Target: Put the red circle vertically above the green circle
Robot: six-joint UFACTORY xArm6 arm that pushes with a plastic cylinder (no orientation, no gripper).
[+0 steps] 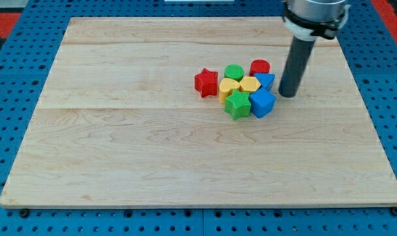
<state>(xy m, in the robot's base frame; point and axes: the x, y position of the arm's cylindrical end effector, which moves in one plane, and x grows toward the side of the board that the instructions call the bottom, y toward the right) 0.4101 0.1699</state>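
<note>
Wooden board [120,151] resting on a blue perforated base [15,98], with eight small blocks packed into one cluster right of the board's centre. The red circle [260,67] sits at the cluster's upper right, beside the green circle [234,72], which lies to its left at nearly the same height in the view. Below these stand two yellow blocks: one [228,88] under the green circle and one [249,84] touching it on the right. A blue triangular block [266,80] lies directly below the red circle. A green star [238,105] and a blue cube-like block [262,103] form the cluster's lower edge. A red star [206,82] marks the left end, touching the yellow pair. The arm carries no gripper, only a dark rod; my tip [288,96] rests on the board just to the right of the blue triangular block, near but apparently not touching it, and lower right of the red circle.
</note>
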